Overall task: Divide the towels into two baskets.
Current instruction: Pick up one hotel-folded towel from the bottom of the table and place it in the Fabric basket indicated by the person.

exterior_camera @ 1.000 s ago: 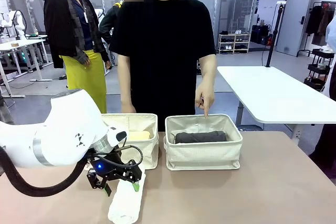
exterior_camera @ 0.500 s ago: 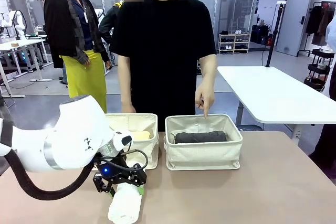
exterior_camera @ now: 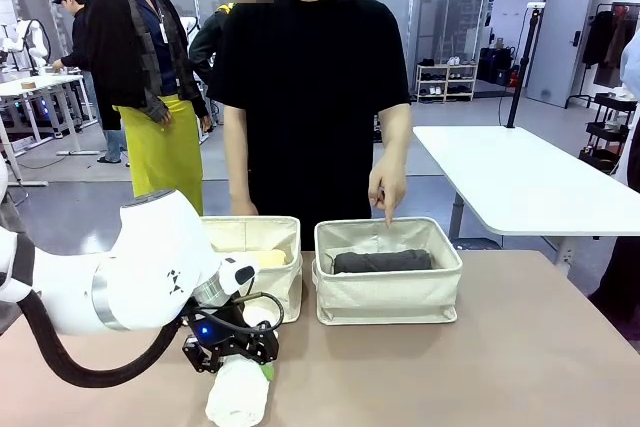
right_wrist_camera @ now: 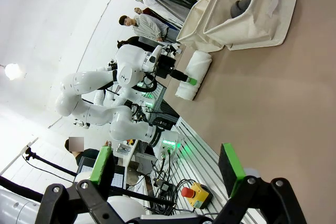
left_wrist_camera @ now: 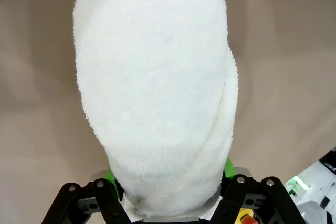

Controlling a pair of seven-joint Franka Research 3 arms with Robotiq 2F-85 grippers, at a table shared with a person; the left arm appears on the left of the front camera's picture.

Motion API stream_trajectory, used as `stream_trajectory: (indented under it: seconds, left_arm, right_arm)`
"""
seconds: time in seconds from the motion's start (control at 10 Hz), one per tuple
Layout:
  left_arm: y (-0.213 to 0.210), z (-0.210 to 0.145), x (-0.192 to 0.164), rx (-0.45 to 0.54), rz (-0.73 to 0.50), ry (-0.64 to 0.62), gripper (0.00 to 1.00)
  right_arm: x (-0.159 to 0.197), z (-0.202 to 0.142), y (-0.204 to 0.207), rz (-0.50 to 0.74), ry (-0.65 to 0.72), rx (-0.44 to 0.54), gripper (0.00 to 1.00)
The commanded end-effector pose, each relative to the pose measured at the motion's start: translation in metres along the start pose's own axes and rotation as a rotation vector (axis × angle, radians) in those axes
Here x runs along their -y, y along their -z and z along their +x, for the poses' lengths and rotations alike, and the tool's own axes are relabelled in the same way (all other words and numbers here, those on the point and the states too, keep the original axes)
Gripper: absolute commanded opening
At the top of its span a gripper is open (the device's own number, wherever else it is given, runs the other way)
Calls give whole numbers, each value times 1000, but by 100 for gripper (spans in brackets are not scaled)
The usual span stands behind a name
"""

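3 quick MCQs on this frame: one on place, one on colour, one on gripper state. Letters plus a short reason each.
1. Where does the white towel lie?
A. on the table
B. in the right basket
C. in the person's hand
2. What colour is the towel in the right basket?
A. pale yellow
B. dark grey
C. red
3. How does the left gripper stand?
A. wide open above a basket
B. fingers around the white towel's middle
C. shut on a basket wall

A: it rests on the tabletop before the baskets.
B: a dark grey towel lies inside.
B: green pads flank the towel's middle.
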State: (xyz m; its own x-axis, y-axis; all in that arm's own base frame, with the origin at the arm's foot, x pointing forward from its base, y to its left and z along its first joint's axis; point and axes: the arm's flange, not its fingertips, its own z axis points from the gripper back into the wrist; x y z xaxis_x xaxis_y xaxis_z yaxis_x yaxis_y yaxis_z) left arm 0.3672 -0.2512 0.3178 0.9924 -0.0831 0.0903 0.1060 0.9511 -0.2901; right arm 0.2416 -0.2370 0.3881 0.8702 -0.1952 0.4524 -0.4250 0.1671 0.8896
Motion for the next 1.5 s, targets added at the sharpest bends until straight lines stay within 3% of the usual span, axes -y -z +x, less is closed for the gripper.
stream_trajectory:
  seconds: [0.0,0.1,0.2,0.3,0.6,1.1,1.2,1.4]
  left_arm:
    - [4,0,-3,19,-24,13,60]
    - [5,0,-4,12,-22,15,42]
    - [7,-1,-4,4,-13,16,42]
    - [4,0,-4,7,-14,1,34]
    - [-32,-6,4,25,-17,98,34]
    - [-105,-30,19,-50,-45,560,34]
    - [-82,-21,25,-8,-16,369,34]
    - [-82,-21,25,-8,-16,369,34]
  right_arm:
    - [-5,-2,0,4,3,2,100]
    - [-5,-2,0,4,3,2,100]
    - [-5,-2,0,4,3,2,100]
    - [-5,-2,0,4,3,2,100]
    - [-5,-2,0,4,3,2,100]
    - [-5,-2,0,4,3,2,100]
    - [-5,-2,0,4,3,2,100]
    - [-5,-2,0,4,3,2,100]
